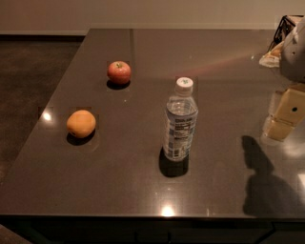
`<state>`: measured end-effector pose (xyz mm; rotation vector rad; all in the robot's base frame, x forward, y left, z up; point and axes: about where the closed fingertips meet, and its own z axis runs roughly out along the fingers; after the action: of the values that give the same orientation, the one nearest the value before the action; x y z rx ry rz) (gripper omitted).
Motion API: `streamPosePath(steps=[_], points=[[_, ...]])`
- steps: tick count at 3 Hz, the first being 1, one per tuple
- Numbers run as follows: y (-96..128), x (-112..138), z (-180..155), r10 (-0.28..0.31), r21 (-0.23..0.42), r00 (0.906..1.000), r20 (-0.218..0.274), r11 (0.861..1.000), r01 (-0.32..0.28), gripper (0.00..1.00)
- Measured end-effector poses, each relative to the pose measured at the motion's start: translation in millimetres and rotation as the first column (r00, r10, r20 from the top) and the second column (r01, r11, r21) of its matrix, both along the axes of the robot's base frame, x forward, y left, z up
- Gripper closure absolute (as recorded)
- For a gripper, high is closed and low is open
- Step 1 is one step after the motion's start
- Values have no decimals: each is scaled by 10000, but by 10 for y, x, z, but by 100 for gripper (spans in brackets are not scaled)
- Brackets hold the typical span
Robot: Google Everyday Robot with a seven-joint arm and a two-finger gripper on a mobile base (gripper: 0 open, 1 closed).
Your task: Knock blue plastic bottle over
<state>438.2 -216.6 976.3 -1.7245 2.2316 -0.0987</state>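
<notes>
Dark glossy table (143, 190), light glints near front edge. Blue plastic bottle (180, 121) upright at centre. Orange (81, 123) left. Claw (285, 114) at right edge, well apart from bottle; opening: cannot tell. Apple (119, 72) farther back. Dark floor (28, 71) left, pale wall (143, 14) behind.

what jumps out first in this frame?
The blue plastic bottle stands upright in the middle of the table, capped, taller than anything else. Left of it sit an orange and, farther back, a red apple. The gripper hangs at the right edge, apart from the bottle.
</notes>
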Motion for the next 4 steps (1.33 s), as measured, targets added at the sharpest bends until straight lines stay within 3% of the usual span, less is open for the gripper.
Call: streamPosePath(steps=[1,2,3,4], points=[[0,0,0,0,0,10000,0,10000,0,0],[62,10,15,-34,459,10000,-79,9989,38,0],[314,-13,-15,10,1565,9999,-145,9877,13,0],[680,-44,-26,202,2797,9997,141,9598,-234,0]])
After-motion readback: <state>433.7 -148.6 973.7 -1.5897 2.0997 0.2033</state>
